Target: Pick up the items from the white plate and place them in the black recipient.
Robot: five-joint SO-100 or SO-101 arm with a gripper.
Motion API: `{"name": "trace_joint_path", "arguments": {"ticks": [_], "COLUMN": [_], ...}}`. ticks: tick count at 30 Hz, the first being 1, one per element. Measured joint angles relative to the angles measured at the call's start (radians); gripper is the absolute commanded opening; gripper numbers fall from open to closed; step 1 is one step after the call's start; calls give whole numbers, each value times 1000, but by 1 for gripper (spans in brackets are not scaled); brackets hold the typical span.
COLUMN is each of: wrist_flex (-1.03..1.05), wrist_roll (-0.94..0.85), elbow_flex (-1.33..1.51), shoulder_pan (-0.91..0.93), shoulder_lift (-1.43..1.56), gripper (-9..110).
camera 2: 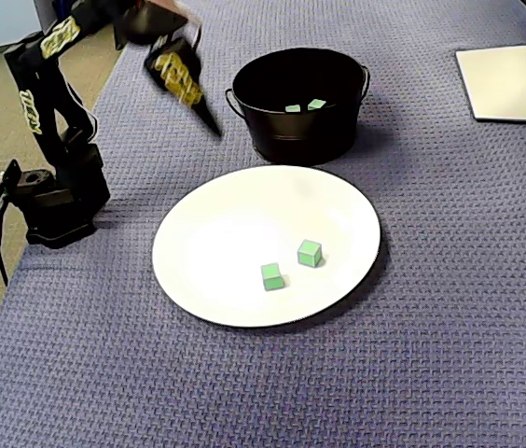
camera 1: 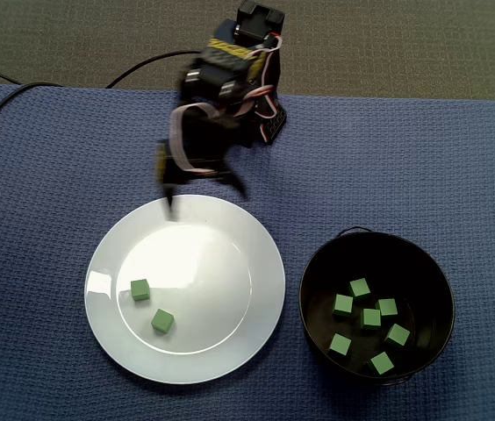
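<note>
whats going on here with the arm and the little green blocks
A robot arm is clearing green cubes off the white plate into the black bucket. Seven cubes already lie in the bucket; two remain on the plate, close together but apart. The gripper is motion-blurred near the plate's rim on the arm's side, with no cube visible in it; whether it is open or shut is unclear.

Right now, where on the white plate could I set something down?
The white plate is bare across its middle and the side toward the black pot. Two green cubes take its lower left in a fixed view. The pot is crowded with seven cubes.
</note>
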Motion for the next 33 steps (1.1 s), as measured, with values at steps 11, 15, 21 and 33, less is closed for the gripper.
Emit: {"name": "trace_joint_path", "arguments": {"ticks": [11, 15, 21, 33], "wrist_flex": [-322, -393, -474, -676], "wrist_roll": [34, 86, 143, 160], "elbow_flex": [67, 43, 15, 115], "shoulder_pan": [149, 144, 153, 149], "shoulder_lift": [-293, -403, -532, -592], "gripper": [51, 51, 47, 33]}}
